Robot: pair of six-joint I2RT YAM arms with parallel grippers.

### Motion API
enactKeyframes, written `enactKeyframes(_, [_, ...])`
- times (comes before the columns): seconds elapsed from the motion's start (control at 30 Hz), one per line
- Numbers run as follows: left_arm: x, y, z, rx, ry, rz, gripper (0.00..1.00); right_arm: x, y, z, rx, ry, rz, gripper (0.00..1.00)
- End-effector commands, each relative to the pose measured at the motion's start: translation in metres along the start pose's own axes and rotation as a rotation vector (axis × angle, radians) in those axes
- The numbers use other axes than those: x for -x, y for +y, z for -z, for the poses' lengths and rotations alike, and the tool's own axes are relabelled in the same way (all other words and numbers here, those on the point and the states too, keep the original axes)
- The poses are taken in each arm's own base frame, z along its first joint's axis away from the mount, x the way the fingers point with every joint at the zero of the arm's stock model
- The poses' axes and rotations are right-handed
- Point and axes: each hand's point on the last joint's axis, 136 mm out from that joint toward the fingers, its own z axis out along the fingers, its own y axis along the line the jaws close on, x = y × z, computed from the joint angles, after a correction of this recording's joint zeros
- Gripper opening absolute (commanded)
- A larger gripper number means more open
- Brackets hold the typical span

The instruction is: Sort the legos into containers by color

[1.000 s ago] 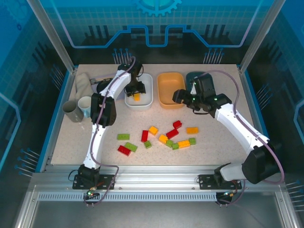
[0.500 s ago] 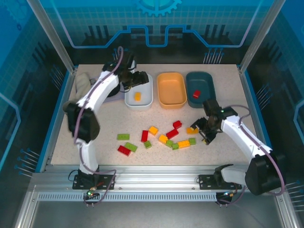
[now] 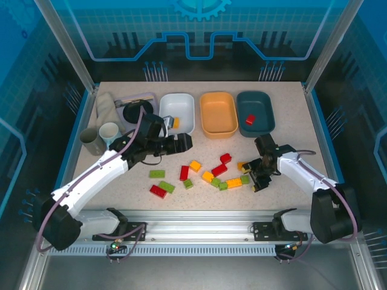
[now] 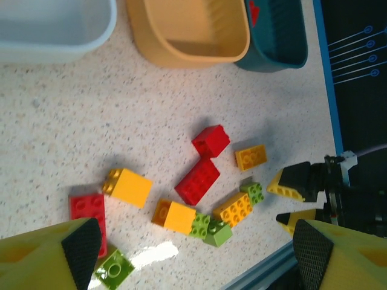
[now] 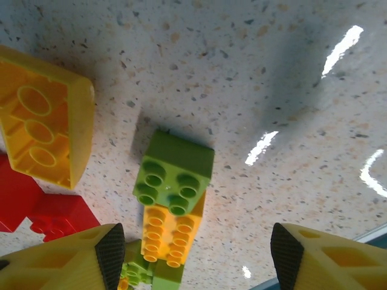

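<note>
Several red, green and yellow legos lie scattered mid-table around (image 3: 208, 175). At the back stand the white container (image 3: 187, 104), the orange container (image 3: 217, 113) and the teal container (image 3: 261, 106). A yellow brick (image 3: 175, 122) lies in the white one and a red brick (image 3: 250, 119) in the teal one. My left gripper (image 3: 181, 142) hovers open and empty at the pile's upper left (image 4: 196, 254). My right gripper (image 3: 254, 175) is low at the pile's right end, open (image 5: 196, 254), its fingers apart on either side of a green brick (image 5: 172, 175) joined to a yellow brick (image 5: 168, 237).
A grey cup (image 3: 91, 140) and a white cup (image 3: 109, 132) stand at the left edge. Behind them is a lavender tray with a black dish (image 3: 134, 110). The table's front rail (image 3: 199, 217) runs just below the pile.
My left arm has swung from over the white container up and toward the pile and its jaws have opened. My right arm has dropped from the teal container to the pile's right end.
</note>
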Motion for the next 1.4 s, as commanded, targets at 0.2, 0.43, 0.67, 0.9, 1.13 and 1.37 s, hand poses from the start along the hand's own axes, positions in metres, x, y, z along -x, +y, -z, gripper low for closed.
enactKeyframes(0.2, [0.004,-0.012,0.026,-0.054,-0.088,0.013,0.87,0.004,-0.003,-0.025,-0.026,0.043,-0.093,0.64])
enactKeyframes(0.43, [0.000,-0.012,0.028,-0.076,-0.095,0.031,0.87,0.011,-0.002,-0.035,-0.023,0.034,-0.102,0.56])
enactKeyframes(0.67, [-0.001,-0.012,0.030,-0.076,-0.095,0.034,0.87,0.015,-0.001,-0.037,-0.023,0.021,-0.097,0.50])
enactKeyframes(0.9, [-0.001,-0.013,0.028,-0.080,-0.096,0.033,0.86,0.020,-0.003,-0.038,-0.037,0.006,-0.077,0.24])
enactKeyframes(1.13, [0.003,-0.017,0.038,-0.079,-0.117,0.036,0.86,0.024,0.031,0.019,0.051,-0.149,0.184,0.14])
enactKeyframes(1.37, [0.025,-0.014,0.047,0.009,-0.166,0.049,0.92,-0.035,0.161,0.072,0.203,-0.287,0.784,0.17])
